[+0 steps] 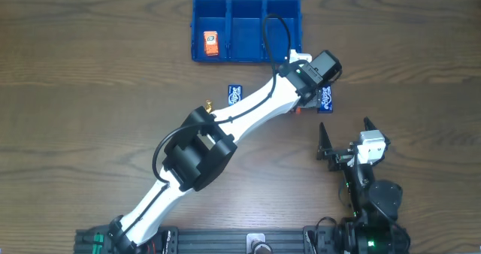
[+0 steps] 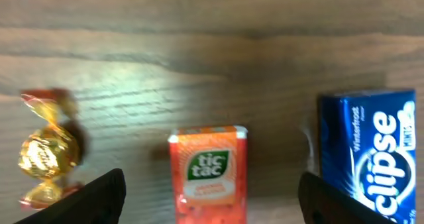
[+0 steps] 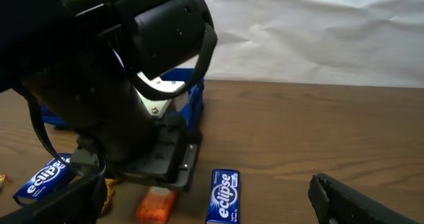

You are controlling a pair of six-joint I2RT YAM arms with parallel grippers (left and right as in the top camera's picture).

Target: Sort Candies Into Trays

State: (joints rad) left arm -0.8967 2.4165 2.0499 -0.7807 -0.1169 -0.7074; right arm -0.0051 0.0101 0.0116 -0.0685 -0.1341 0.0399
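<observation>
As the left gripper (image 2: 213, 201) hangs spread wide above the small orange plastic mint box (image 2: 207, 171), pickup looks in hand; next it must drop and pinch.

A wooden bench (image 3: 318, 124) with a white sheet (image 3: 318, 32) hanging behind it. The bulky black left arm (image 3: 126, 71) reaches down close over an orange box (image 3: 157, 204). A blue mint pack (image 3: 222, 196) lies just beside the box, and a second blue pack (image 3: 43, 179) lies beyond the arm. A blue tray (image 3: 192, 91) stands behind. The right arm's jaws stand wide apart.
</observation>
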